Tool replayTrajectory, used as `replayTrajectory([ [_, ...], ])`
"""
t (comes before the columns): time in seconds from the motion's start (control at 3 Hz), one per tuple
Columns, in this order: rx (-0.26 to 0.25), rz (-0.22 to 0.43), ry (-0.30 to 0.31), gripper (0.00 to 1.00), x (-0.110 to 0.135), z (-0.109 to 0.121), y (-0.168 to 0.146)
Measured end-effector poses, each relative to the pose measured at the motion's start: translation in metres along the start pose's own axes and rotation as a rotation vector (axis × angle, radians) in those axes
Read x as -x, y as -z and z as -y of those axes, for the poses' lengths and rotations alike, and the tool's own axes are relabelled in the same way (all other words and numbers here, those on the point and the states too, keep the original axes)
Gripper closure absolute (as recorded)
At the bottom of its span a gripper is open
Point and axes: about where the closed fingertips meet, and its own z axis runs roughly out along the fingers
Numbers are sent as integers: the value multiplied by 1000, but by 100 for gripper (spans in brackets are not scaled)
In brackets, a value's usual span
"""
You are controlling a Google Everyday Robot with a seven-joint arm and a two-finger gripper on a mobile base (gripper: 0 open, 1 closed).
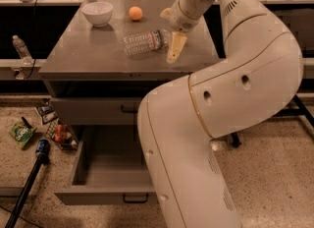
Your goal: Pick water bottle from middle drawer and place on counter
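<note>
The water bottle (143,42) lies on its side on the grey counter (83,50), cap end pointing right. My gripper (170,30) reaches over the counter's right part at the bottle's cap end. Its fingers are spread apart, one pale fingertip (175,48) near the counter's front and the other behind the cap. The jaws look open around the cap end, not squeezing it. The middle drawer (105,173) is pulled out at the bottom of the cabinet and looks empty. My white arm hides its right side.
A white bowl (97,13) and an orange (136,13) sit at the back of the counter. Another small clear bottle (20,48) stands on a ledge at left. A green packet (21,134), small items and a black pole (30,179) lie on the floor at left.
</note>
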Motion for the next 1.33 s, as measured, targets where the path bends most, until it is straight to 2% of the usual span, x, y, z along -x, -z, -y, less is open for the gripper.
replayTrajectory([
  [0.67, -7, 4, -27, 0, -5, 1, 3],
  [1.0, -55, 14, -62, 0, -9, 6, 20],
  [1.33, -160, 111, -32, 0, 29, 23, 38],
])
